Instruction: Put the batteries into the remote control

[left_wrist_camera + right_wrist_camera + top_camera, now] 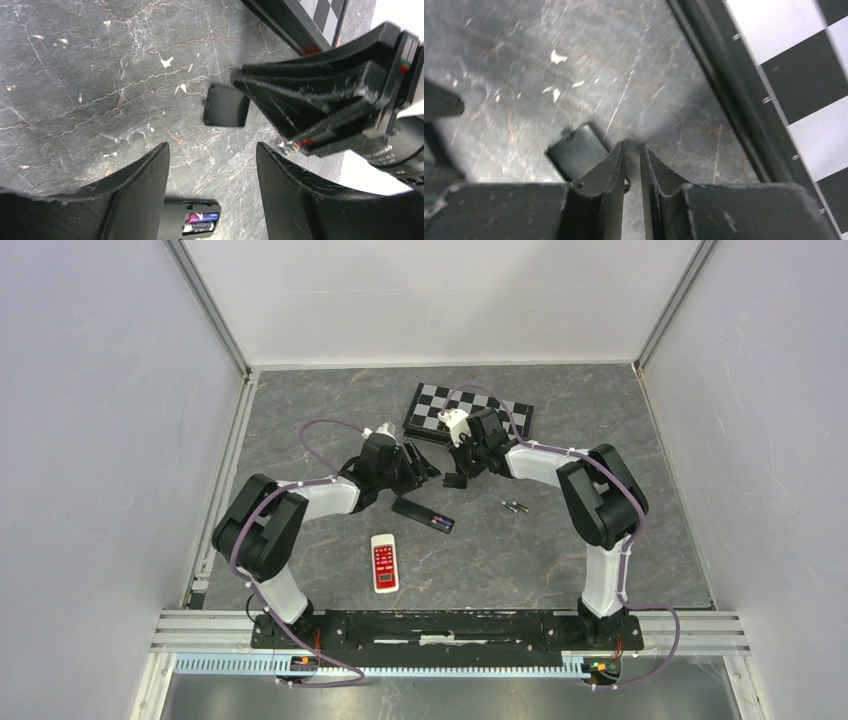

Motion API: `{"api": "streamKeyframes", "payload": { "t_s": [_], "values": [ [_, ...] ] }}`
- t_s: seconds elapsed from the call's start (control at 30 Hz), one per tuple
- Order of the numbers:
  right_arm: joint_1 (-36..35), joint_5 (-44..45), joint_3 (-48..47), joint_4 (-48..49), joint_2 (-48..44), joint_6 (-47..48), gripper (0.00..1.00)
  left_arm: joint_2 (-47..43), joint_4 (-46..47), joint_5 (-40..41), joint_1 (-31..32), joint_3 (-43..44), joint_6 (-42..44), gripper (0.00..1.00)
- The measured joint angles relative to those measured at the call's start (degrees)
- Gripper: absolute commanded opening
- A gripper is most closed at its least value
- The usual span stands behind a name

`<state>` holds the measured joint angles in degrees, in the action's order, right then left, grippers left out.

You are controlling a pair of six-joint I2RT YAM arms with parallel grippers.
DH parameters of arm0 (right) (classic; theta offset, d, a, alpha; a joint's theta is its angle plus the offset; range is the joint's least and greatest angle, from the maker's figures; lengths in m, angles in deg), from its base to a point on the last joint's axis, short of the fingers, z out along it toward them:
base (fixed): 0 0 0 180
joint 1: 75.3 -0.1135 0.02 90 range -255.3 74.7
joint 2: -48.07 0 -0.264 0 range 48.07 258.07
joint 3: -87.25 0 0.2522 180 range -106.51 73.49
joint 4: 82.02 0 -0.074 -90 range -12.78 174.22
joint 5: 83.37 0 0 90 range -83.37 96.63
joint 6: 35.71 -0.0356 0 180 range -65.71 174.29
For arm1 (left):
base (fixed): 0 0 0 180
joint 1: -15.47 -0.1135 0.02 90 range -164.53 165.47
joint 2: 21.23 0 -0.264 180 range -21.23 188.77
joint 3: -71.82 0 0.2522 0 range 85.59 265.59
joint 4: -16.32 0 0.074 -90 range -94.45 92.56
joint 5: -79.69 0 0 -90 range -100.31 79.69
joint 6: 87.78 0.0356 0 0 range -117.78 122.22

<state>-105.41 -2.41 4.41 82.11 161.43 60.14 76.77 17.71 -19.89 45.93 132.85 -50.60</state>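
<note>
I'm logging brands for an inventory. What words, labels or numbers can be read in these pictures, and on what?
No text is legible anywhere.
Batteries in the black remote, compartment open: printed labels, too small to read.
White remote: marks on its red button panel, too small.
Right arm's wrist housing: pale lettering, too blurred.
Chessboard: squares only, no text.

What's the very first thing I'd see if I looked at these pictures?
The black left gripper and right gripper lean close together in the middle, by a small black lid. Just nearer lies a black remote with its back open, batteries showing inside. A checkerboard sits behind them, a white and red remote in front.
</note>
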Motion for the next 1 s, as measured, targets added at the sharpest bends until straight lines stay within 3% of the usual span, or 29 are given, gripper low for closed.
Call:
{"api": "streamKeyframes", "payload": {
  "t_s": [0.33, 0.4, 0.47, 0.53, 0.73, 1.0],
  "values": [
    [-0.1, -7.0, 7.3, -7.1, -7.4, 4.4, 0.32, 0.0, 0.9, -0.1, -0.6, -0.5, 0.0, 0.70],
    [-0.3, -6.1, 8.2, -7.3, -8.4, 3.0, 0.40, -0.3, 1.0, 0.0, -1.0, -1.0, 0.0, 0.70],
    [-0.5, -4.0, 8.3, -7.3, -9.2, 0.2, 0.59, -0.9, 1.1, 0.2, -1.5, -1.8, -0.1, 0.70],
    [-1.3, -0.8, 8.3, -7.4, -10.5, -3.5, 0.69, -2.3, 1.0, 0.7, -2.0, -2.9, -0.2, 0.71],
    [-7.8, 9.0, 6.3, -8.3, -12.4, -12.4, 0.84, -7.5, 0.3, 3.8, -3.2, -4.8, -0.6, 0.77],
    [-12.4, 17.2, 1.0, -11.4, -6.3, -17.2, 0.80, -10.7, -0.8, 6.3, -4.4, -5.6, -0.7, 0.81]
  ]
}}
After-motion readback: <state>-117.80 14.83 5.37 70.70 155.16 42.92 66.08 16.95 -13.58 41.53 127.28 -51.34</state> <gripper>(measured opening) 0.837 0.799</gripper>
